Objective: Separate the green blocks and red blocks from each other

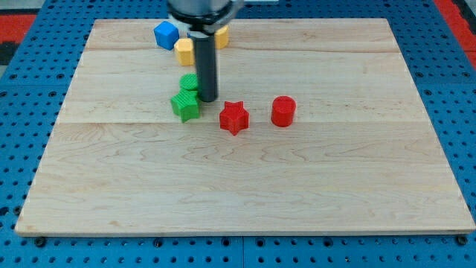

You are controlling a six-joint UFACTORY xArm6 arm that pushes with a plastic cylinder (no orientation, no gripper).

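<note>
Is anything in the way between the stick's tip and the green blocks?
No. My tip sits right beside the green star block and the other green block, on their right in the view, with nothing between. The red star block and red cylinder lie further right.

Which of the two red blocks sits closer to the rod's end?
The red star-shaped block, just to the view's right of my tip. The red cylinder lies farther right.

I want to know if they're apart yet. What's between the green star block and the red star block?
Only bare wood separates the green star block from the red star block in the camera view. My tip sits above-right of the green star.
</note>
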